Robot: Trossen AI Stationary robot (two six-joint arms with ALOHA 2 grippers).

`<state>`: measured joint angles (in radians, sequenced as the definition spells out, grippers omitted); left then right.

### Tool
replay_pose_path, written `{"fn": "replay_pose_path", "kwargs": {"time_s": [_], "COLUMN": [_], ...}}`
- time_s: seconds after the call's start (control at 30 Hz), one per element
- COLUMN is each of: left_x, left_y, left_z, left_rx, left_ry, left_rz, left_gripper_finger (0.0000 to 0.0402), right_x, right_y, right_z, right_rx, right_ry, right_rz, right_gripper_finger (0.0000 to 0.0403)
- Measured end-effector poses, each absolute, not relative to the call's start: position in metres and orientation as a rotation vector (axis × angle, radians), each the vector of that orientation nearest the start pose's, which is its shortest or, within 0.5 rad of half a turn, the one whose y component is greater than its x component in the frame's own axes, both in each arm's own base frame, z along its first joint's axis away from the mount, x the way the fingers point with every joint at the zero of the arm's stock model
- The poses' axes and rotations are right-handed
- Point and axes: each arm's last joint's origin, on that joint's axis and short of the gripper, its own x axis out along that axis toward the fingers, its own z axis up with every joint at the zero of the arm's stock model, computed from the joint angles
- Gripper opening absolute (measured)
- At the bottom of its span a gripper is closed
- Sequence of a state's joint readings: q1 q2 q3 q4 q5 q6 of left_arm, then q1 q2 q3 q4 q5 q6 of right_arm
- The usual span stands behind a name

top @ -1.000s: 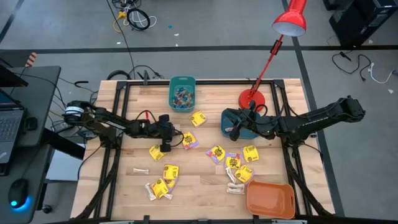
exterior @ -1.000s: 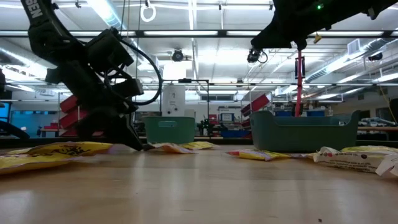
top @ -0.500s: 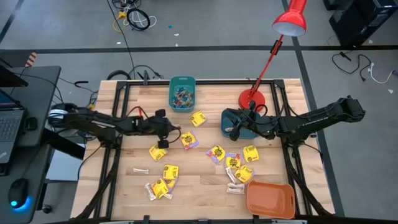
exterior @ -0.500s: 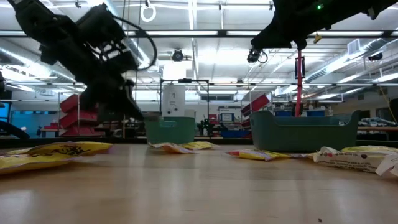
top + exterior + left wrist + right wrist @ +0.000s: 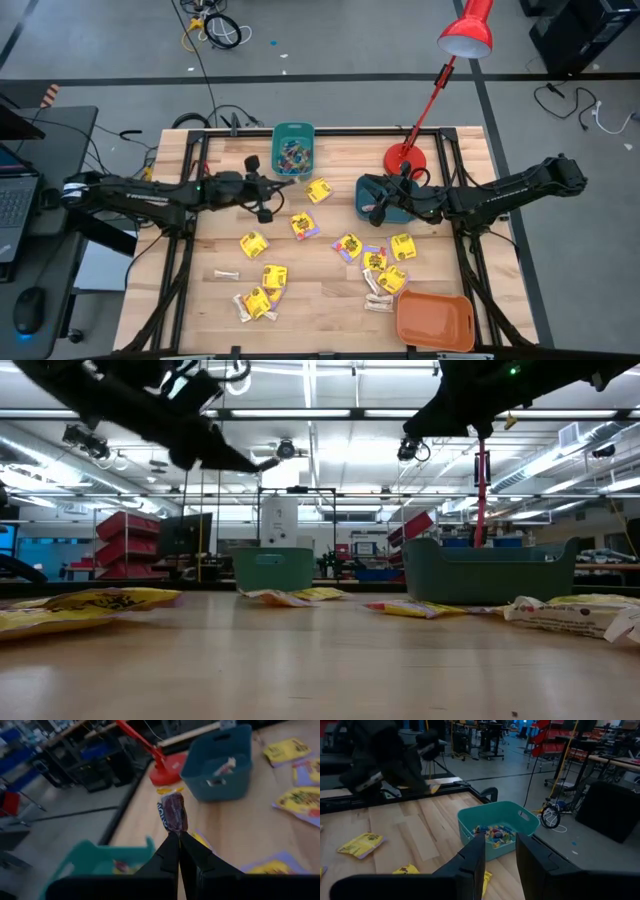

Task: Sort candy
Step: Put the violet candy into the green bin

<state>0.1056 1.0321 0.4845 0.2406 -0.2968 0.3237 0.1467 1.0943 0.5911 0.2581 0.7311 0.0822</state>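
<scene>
Wooden tabletop (image 5: 330,285) under fluorescent workshop lights, red desk lamp (image 5: 405,157) at far right. Left gripper (image 5: 272,186) raised off the table just near-left of the light teal bin (image 5: 293,133), fingers (image 5: 170,851) pressed together on a small dark-red wrapped candy (image 5: 173,813) with a yellow end, held up clear of the wood. Light teal bin at far centre part-filled with tiny blue/red/orange pieces (image 5: 293,156). Right gripper (image 5: 372,207) hanging over the dark teal bin (image 5: 372,186) right of centre, fingers (image 5: 472,862) parted, nothing between them. Yellow packets (image 5: 349,245) scattered across the middle and near side, one (image 5: 319,190) lying between the two teal bins. Pale stick-shaped pieces (image 5: 226,273) near left and beside the orange bin (image 5: 434,320) at near right. Low view: yellow packets (image 5: 110,599) flat on the wood at left.
</scene>
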Motion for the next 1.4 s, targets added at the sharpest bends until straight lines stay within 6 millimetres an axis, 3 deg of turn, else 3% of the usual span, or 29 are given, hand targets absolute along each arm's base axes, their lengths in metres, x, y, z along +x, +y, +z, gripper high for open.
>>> {"fn": "replay_pose_path", "kwargs": {"time_s": [0.27,0.47,0.7,0.93,1.17,1.4], "left_x": [0.221,0.216,0.214,0.223,0.227,0.226], "left_y": [0.055,0.079,0.112,0.138,0.148,0.147], "left_z": [0.269,0.284,0.270,0.237,0.216,0.210], "left_rx": [0.343,0.286,0.195,0.080,0.023,-0.011], "left_ry": [0.453,0.446,0.502,0.629,0.717,0.765], "left_rz": [0.425,0.378,0.430,0.473,0.486,0.484], "left_gripper_finger": [0.0009,0.0009,0.0009,0.0009,0.0009,0.0009], "right_x": [0.229,0.229,0.229,0.229,0.229,0.229], "right_y": [0.014,0.014,0.014,0.014,0.014,0.014], "right_z": [0.251,0.251,0.251,0.251,0.251,0.251], "right_rx": [-0.030,-0.033,-0.033,-0.033,-0.033,-0.033], "right_ry": [0.202,0.202,0.202,0.202,0.203,0.203], "right_rz": [-0.590,-0.589,-0.589,-0.589,-0.589,-0.589], "right_gripper_finger": [0.0094,0.0095,0.0095,0.0094,0.0094,0.0094]}}
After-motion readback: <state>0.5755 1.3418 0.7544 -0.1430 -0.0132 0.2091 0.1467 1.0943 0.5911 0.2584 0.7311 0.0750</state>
